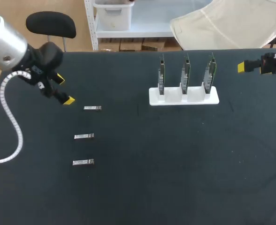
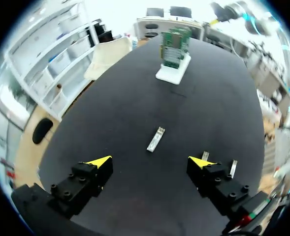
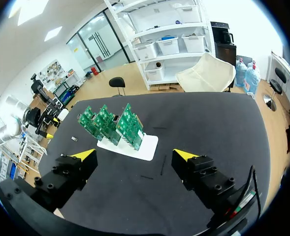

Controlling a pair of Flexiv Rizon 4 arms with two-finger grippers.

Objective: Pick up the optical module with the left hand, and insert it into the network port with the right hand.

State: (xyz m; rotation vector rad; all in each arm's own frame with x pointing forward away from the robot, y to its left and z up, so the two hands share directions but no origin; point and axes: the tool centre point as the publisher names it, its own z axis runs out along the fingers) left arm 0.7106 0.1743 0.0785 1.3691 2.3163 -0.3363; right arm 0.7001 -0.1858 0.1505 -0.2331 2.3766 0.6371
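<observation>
Left arm (image 1: 4, 44): rounded silver-grey casing with one small dark screw, ending in a black wrist block.
Cable (image 1: 9, 117): white ribbed hose along the left arm.
Left gripper (image 2: 149, 162): two blocky black fingers (image 2: 80, 184), round screw holes on top, bright yellow wedge tips, red and green marking near the base.
Right gripper (image 3: 135, 155): matching black fingers (image 3: 206, 179) with screw holes and yellow tips; thin black wire beside the base.
</observation>
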